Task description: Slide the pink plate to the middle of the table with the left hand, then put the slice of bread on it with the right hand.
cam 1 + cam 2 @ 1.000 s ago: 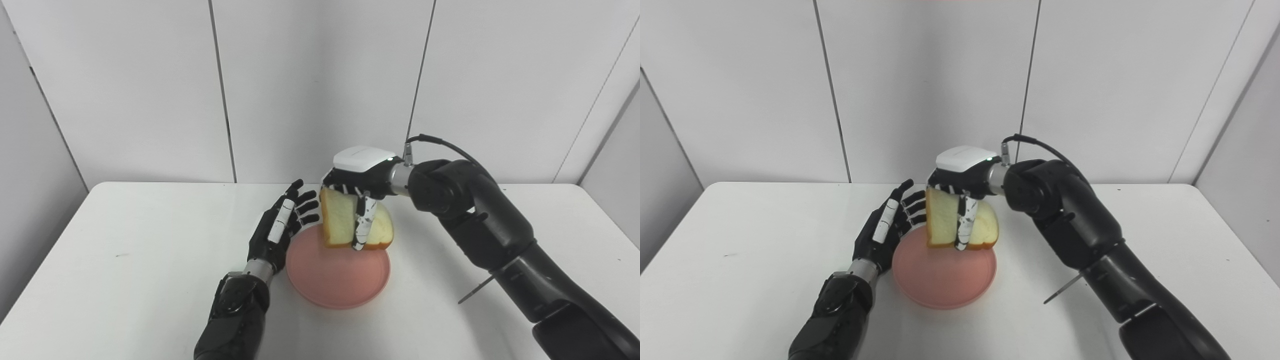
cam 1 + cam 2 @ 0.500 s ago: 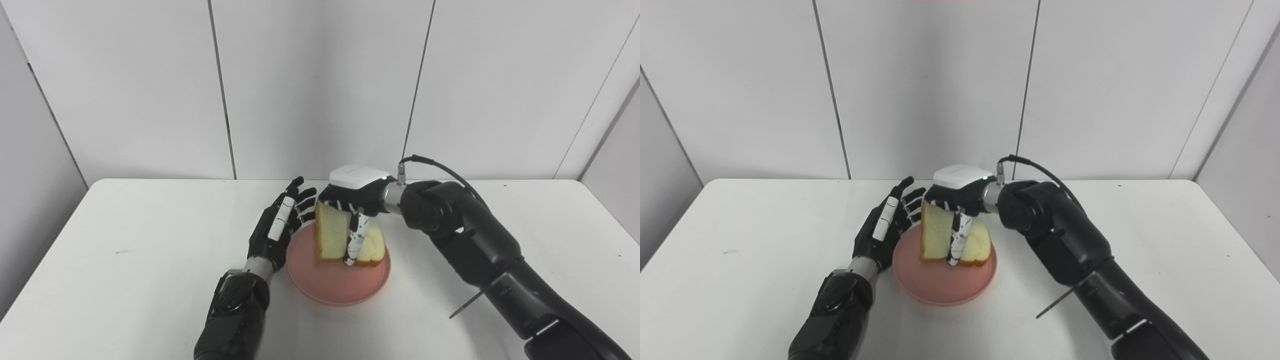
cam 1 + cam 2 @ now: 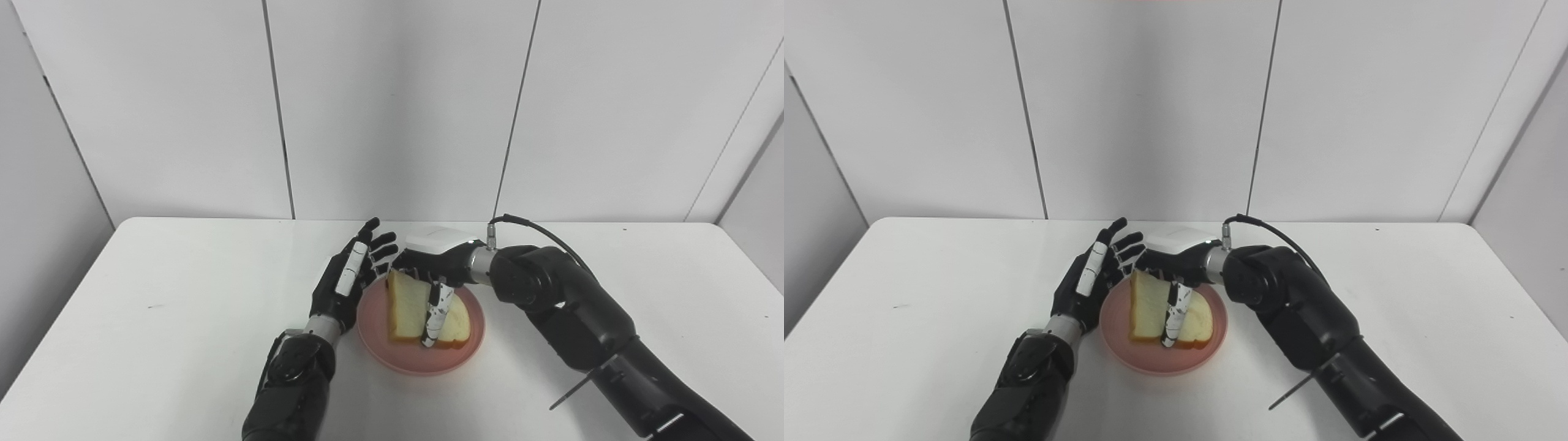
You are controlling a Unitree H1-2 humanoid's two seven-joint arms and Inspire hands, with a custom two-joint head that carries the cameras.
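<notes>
While right robot hand grips bread slice on pink plate, left robot hand spread, empty.

A round pink plate sits in the middle of the white table. A slice of bread with a brown crust lies tilted on it.

The right hand grips the slice of bread, one finger laid down across its face, and the slice's lower edge meets the pink plate (it leans rather than lies flat). The left hand stands just beside the plate's left rim, fingers spread, on the white table.
</notes>
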